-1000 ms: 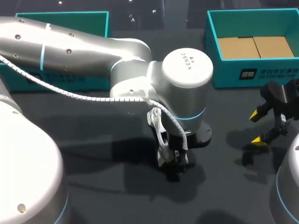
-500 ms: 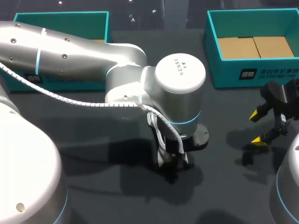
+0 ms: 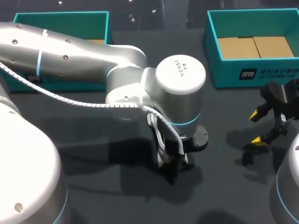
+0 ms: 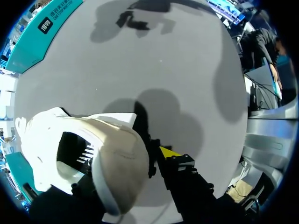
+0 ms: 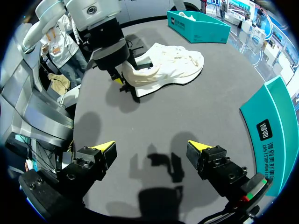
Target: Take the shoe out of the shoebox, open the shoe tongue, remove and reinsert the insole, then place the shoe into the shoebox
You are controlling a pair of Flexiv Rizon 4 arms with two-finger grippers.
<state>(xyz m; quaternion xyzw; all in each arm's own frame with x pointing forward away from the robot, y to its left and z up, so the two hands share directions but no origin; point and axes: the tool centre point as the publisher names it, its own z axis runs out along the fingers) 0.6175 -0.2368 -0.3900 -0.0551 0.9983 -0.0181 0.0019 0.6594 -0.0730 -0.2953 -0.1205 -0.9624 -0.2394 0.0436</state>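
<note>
My left fingers (image 5: 124, 87) pinch the white shoe (image 5: 168, 67) by its heel on the counter (image 5: 210, 105). My right fingers (image 5: 150, 146) are wide open, far from the shoe.

shoebox (image 3: 224, 74): teal, open | shoe (image 5: 164, 70): white, outside shoebox, well apart

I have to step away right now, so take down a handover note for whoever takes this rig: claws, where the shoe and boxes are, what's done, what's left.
Left claw: at the heel of the white shoe; grip unclear.
Right claw: open, empty, above the table near the right shoebox.
The shoe lies on the table, outside both boxes. The left box is partly hidden by the left arm.
Done: shoe taken out.
Left: tongue and insole steps can't be confirmed, so check them; then put the shoe back.
</note>
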